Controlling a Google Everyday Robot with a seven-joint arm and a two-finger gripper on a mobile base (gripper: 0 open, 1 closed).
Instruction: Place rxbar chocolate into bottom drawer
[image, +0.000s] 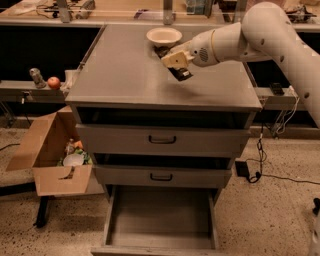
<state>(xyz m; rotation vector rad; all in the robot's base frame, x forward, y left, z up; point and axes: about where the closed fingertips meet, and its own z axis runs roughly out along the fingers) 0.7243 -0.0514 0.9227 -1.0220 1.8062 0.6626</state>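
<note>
My gripper (174, 64) hangs just above the grey cabinet top, in front of the cream-white bowl (164, 36). It is shut on the rxbar chocolate (180, 73), a small black bar that sticks out below the cream fingers. The white arm reaches in from the upper right. The bottom drawer (161, 214) is pulled open at the foot of the cabinet, and its grey floor is bare. The two upper drawers with black handles are shut.
The cabinet top (125, 75) is a flat grey surface. A cardboard box (50, 155) with items stands on the floor at the left. An apple (53, 82) and a can (35, 77) sit on a side shelf. Cables and a power brick (242, 169) lie at the right.
</note>
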